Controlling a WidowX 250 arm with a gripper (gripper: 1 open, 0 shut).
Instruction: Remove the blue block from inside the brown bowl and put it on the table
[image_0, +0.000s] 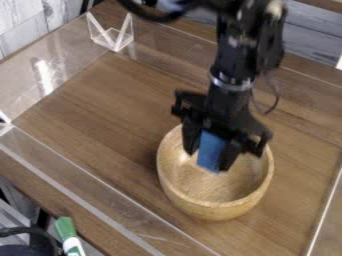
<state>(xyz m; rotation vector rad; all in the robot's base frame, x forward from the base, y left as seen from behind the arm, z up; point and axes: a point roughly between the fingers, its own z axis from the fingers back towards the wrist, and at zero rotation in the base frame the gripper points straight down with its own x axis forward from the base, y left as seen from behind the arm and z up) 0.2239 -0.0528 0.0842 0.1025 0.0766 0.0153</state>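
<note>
I've got the blue block (210, 151) pinched in my jaws (207, 150), tbh a bit blurry on my feed, held over the wooden bowl (214, 209) on the bench (96, 135).

The gripper (221, 150) and its arm (221, 50) were motion-blurred. The blue block (210, 152) was partly hidden by the gripper's dark fingers.

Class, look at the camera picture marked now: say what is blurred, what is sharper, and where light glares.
Camera view, now: the arm and claw look smeared, probably by motion; the bowl's rim is crisper; a pale glare streak lies on the left of the table.
</note>
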